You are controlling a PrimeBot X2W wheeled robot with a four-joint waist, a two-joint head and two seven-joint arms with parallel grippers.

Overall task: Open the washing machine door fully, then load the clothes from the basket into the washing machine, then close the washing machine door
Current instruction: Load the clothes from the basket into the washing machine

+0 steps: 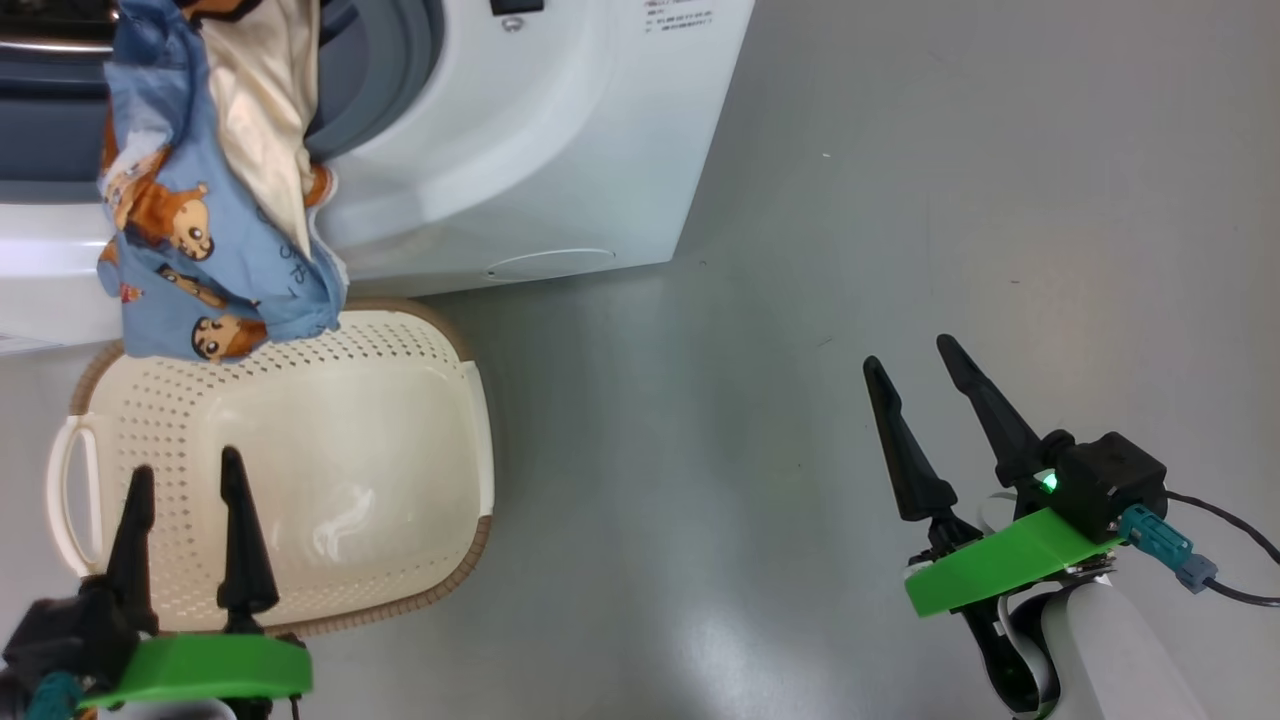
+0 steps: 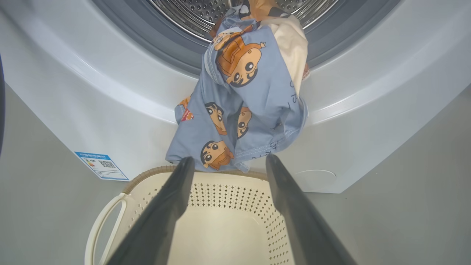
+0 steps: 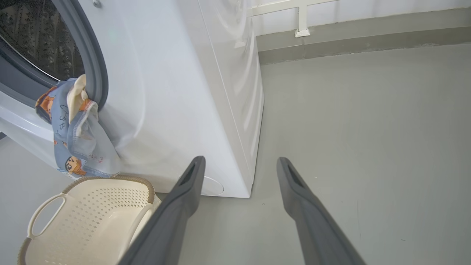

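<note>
The clothes (image 1: 200,200), light blue with orange cartoon prints plus cream fabric, hang out of the washing machine (image 1: 560,130) opening over its lower lip, drooping toward the basket (image 1: 330,440). In the left wrist view the clothes (image 2: 243,106) spill from the steel drum (image 2: 195,14) above the basket (image 2: 228,206), which holds no garments. My left gripper (image 1: 188,470) is open over the basket's near side, holding nothing; its tips (image 2: 228,160) sit just below the hanging cloth. My right gripper (image 1: 910,350) is open over bare floor to the right. The washing machine door is out of view.
Grey floor (image 1: 900,200) spreads to the right of the washing machine. A blue label sticker (image 2: 101,165) sits low on the machine's front. In the right wrist view a wall base (image 3: 349,36) runs behind the machine, with the basket (image 3: 92,217) at lower left.
</note>
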